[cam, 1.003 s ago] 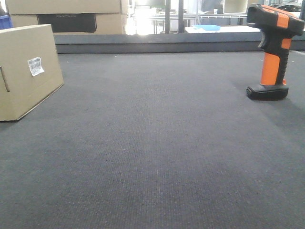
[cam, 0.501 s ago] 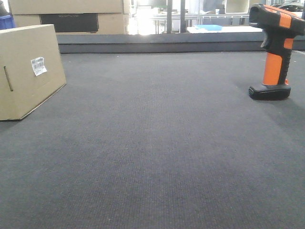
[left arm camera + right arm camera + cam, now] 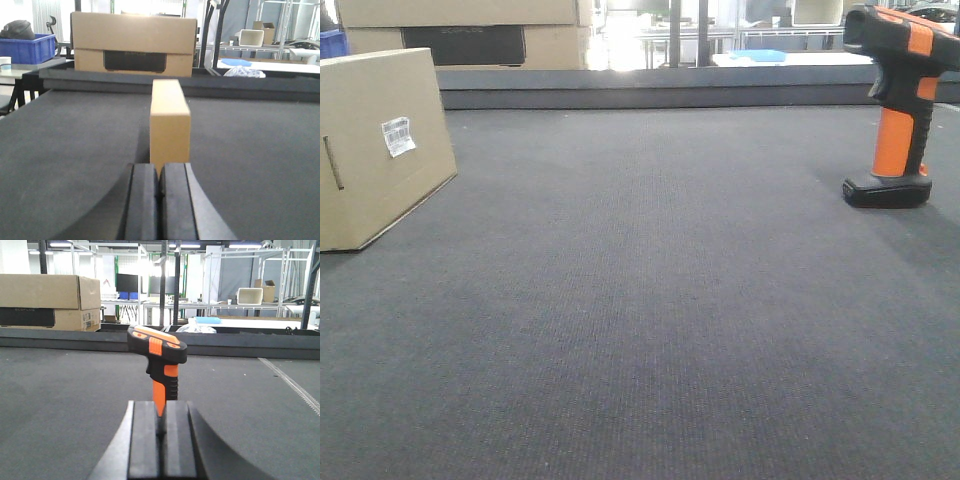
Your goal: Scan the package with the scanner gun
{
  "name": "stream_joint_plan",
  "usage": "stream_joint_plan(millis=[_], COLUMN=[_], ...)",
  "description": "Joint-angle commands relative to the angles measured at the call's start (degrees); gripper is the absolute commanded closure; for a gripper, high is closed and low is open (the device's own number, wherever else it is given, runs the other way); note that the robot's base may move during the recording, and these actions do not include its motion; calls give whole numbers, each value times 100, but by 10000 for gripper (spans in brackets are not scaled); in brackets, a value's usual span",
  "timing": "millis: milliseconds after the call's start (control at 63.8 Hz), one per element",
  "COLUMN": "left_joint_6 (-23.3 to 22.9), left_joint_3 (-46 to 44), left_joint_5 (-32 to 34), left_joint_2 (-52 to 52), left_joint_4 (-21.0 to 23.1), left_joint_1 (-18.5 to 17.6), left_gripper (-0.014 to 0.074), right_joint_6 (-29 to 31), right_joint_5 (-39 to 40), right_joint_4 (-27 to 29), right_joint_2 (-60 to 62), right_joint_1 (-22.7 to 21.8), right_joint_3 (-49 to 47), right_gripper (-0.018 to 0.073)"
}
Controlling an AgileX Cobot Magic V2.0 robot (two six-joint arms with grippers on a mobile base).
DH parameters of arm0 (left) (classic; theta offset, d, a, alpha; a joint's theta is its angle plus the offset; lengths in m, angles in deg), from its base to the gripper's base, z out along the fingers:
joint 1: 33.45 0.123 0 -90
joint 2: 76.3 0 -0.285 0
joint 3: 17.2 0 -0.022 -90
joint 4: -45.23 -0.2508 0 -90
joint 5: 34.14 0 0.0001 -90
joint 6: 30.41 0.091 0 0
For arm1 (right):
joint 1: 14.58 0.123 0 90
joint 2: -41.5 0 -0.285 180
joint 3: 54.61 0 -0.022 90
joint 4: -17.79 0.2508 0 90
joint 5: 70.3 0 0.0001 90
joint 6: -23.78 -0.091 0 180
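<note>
Left gripper [image 3: 159, 175] had its two fingers pressed together with nothing between them. The package [image 3: 170, 125] stood just ahead of it on the dark mat [image 3: 650, 300], narrow end toward it. Right gripper [image 3: 160, 430] was likewise closed and empty, the scanner gun [image 3: 159, 355] upright on its foot directly in front. Package and scanner stood well apart, at opposite sides of the mat. A larger carton [image 3: 132, 45] sat behind.

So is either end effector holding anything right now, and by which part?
Nothing is held. The left end effector and right end effector are shut, empty; package and scanner gun stand free.
</note>
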Motion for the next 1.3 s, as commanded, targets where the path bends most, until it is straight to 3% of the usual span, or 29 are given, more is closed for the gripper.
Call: stream_joint_plan(millis=[0, 642, 846, 1003, 1097, 1285], left_joint_6=[0, 0, 0, 0, 0, 0], left_joint_3=[-588, -4854, -6541, -7505, -7844, -8063], left_joint_5=[-318, -2123, -3533, -4070, -4139, -4130], left_joint_2=[276, 5742, 7260, 8206, 8585, 9016], left_joint_4=[60, 60, 359, 380, 380, 358], left_joint_1=[-19, -19, -19, -19, -19, -19], left_gripper=[708, 708, 708, 702, 594, 150], right_joint_6=[-12, -12, -12, -12, -12, -12], right_joint_5=[211, 41, 41, 31, 31, -3], right_joint_4=[30, 30, 30, 30, 30, 30], right_joint_2=[18, 18, 18, 18, 18, 18], right_joint_1=[12, 12, 12, 12, 12, 12], right_joint_3=[-2, -2, -2, -2, -2, -2], right_gripper=[721, 721, 721, 721, 721, 721])
